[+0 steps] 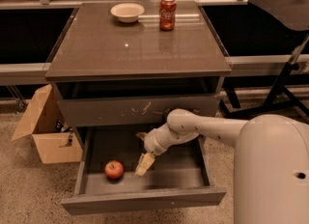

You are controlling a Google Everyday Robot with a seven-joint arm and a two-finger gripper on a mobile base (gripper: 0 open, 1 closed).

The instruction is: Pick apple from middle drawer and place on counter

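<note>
The apple (114, 169), small and red, lies in the left part of the open middle drawer (145, 201), which is pulled out below the scratched drawer front. My gripper (143, 150) is inside the drawer, just right of the apple and not touching it. Its fingers are apart and hold nothing; the cream lower finger (145, 163) points down toward the drawer floor. The glossy grey-brown counter (116, 49) tops the cabinet.
A red soda can (167, 13) and a white bowl (127, 11) stand at the counter's back edge. The scratched drawer front (140, 110) above is closed. An open cardboard box (46, 129) sits on the floor at left. A dark stand (285, 73) is at right.
</note>
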